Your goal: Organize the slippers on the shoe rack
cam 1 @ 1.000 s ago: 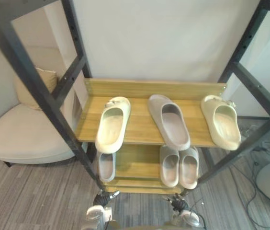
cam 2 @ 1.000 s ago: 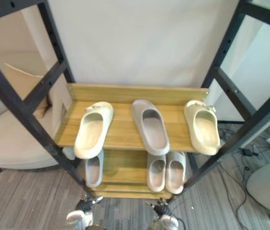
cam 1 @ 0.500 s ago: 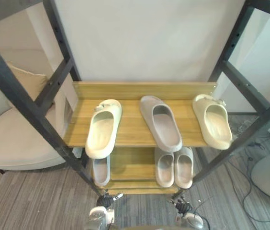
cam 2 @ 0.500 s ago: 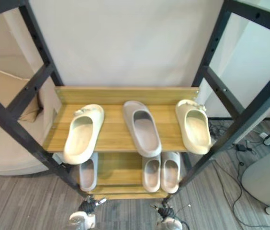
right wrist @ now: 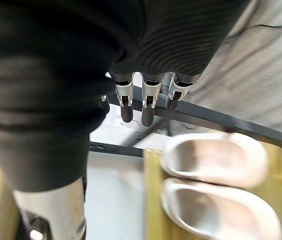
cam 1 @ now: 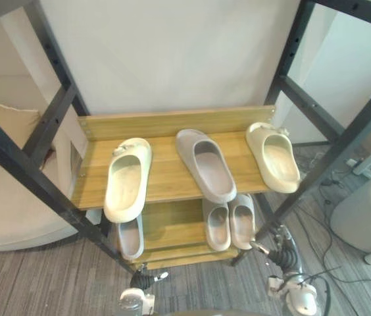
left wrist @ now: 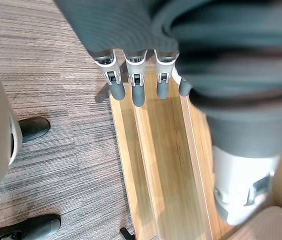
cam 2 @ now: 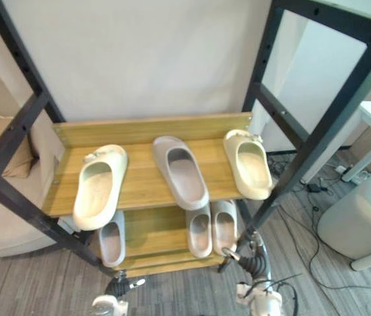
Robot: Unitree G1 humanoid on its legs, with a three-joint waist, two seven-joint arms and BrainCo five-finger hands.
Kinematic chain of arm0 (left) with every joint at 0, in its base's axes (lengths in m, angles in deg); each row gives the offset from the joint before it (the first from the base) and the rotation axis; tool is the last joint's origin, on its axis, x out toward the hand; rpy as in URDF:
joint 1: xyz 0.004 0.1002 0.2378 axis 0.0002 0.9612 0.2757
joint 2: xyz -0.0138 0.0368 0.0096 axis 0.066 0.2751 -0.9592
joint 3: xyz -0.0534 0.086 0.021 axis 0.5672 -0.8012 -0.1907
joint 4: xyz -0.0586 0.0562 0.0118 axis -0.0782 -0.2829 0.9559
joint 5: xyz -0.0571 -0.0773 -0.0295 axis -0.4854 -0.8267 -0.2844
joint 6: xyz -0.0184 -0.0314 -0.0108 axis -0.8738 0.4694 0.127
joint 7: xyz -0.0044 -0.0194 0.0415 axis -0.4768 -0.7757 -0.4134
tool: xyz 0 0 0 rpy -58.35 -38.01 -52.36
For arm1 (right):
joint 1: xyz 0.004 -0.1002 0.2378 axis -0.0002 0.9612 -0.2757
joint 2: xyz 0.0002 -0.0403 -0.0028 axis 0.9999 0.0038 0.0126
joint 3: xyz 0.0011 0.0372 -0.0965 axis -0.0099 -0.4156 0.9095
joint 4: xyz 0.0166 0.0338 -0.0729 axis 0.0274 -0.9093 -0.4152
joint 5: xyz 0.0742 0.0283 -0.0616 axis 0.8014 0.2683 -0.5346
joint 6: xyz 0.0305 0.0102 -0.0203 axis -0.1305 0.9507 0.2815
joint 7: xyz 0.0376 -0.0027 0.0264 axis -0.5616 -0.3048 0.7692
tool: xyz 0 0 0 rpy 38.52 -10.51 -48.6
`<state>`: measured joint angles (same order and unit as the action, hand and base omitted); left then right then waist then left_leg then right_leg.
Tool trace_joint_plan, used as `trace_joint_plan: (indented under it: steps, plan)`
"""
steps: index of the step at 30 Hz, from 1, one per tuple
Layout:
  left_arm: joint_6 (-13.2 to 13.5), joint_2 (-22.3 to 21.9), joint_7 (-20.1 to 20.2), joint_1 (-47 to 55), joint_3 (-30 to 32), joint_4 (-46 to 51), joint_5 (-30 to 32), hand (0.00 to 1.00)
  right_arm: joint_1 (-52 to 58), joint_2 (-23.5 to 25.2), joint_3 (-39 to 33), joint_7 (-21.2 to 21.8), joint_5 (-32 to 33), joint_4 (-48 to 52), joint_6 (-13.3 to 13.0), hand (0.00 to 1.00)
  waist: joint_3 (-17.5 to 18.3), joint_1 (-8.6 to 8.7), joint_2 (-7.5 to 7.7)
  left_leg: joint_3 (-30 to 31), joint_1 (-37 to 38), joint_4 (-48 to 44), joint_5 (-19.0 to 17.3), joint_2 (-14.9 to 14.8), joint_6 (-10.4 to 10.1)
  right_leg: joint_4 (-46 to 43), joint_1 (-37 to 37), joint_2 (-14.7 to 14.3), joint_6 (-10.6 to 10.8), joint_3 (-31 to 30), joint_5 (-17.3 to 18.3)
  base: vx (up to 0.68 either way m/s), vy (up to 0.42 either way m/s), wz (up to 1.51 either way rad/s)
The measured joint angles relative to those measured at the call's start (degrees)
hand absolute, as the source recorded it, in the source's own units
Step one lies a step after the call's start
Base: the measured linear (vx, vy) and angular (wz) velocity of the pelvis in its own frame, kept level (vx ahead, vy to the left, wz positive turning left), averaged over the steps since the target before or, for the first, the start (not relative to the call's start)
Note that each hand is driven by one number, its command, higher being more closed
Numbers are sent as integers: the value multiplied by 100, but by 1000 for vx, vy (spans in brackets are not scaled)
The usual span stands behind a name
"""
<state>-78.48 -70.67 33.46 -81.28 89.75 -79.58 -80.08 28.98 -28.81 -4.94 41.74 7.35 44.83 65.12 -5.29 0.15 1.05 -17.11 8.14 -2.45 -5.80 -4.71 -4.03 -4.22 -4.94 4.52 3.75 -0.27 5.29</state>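
Slippers lie lengthwise front-to-back on the shoe rack, toes rearward.

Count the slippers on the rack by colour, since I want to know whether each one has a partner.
Cream slippers: 2
Grey slippers: 4
Total: 6

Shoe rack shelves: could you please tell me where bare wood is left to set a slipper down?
Upper shelf: the widest bare patch lies between the left cream slipper and the centre grey slipper; the gap between that and the right cream slipper is narrower. Lower shelf: bare between the single grey slipper and the grey pair, whose side is crowded.
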Motion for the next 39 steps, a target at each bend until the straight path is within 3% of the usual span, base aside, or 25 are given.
trace_joint_plan:
  steps: [9, 20, 31, 39]
  plan:
    - [13, -256, 104, 79, -144, 79, 62, 0, 585, 29, -274, -5, -174, 1912, -176, 0, 89, 84, -156, -132, -112, -418, -288, 28, 102, -262, 122, 85, 121, -155, 97, -10, 16, -10]
    - [113, -323, 164, 135, -457, 90, 225, 0, 632, 19, -202, 1, -199, 3013, -504, 0, 137, 82, -154, -109, -288, -682, -443, 68, 161, -352, 194, 159, 174, -164, 121, 0, 3, 1]
    - [244, -196, 275, 118, -704, -108, 226, 0, -323, -308, -282, -7, -172, 2960, -598, 0, 223, 95, -111, 69, -396, -681, -406, 193, 225, -223, 180, 244, 215, -117, 77, 8, 14, 7]
    - [325, 86, 289, 47, -887, -257, 222, 0, -1564, -729, -283, -3, 159, 2064, -686, 0, 243, 107, -5, 415, -555, -654, -338, 369, 302, -51, 122, 339, 226, -33, 50, -5, 25, 19]
